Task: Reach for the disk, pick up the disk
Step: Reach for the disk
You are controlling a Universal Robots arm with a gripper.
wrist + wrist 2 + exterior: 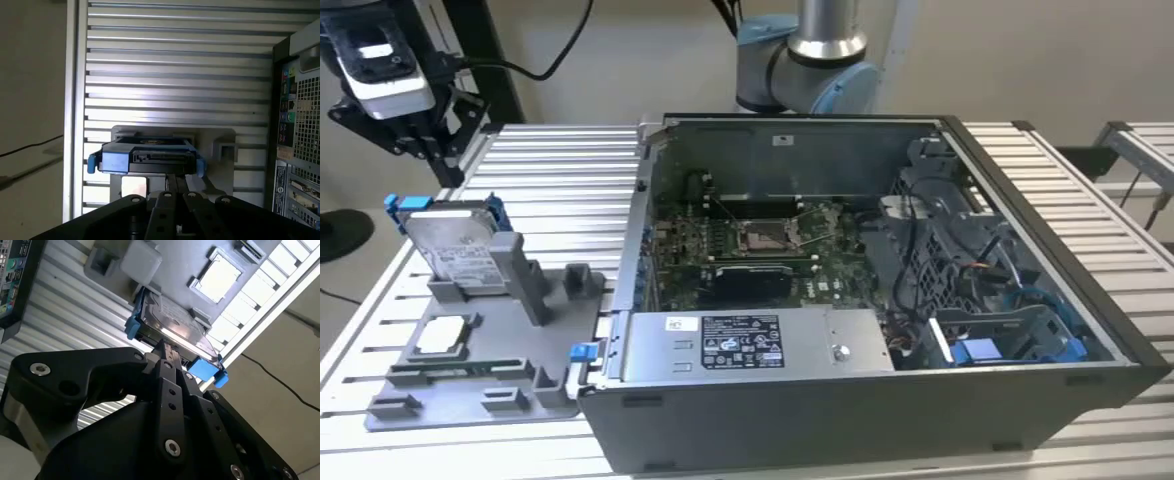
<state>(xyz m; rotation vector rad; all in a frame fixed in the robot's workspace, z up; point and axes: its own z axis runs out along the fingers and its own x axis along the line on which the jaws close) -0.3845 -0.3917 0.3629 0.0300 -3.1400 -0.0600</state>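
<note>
Centre the empty, pinched-narrow gripper (166, 346) over the disk (172, 322), upright at a corner of the grey fixture (467, 395), clear of its blue tabs (205, 369).

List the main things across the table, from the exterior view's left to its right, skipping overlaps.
disk → grey upright post → grey box with black-and-white label → blue bracket

1. The disk (459, 246) is silver with a white label and blue frame.
2. The gripper (166, 350) is black.
3. The table (560, 170) is silver, ribbed in stripes.
4. The holder (507, 345) is grey.
5. The motherboard (834, 225) is green.
</note>
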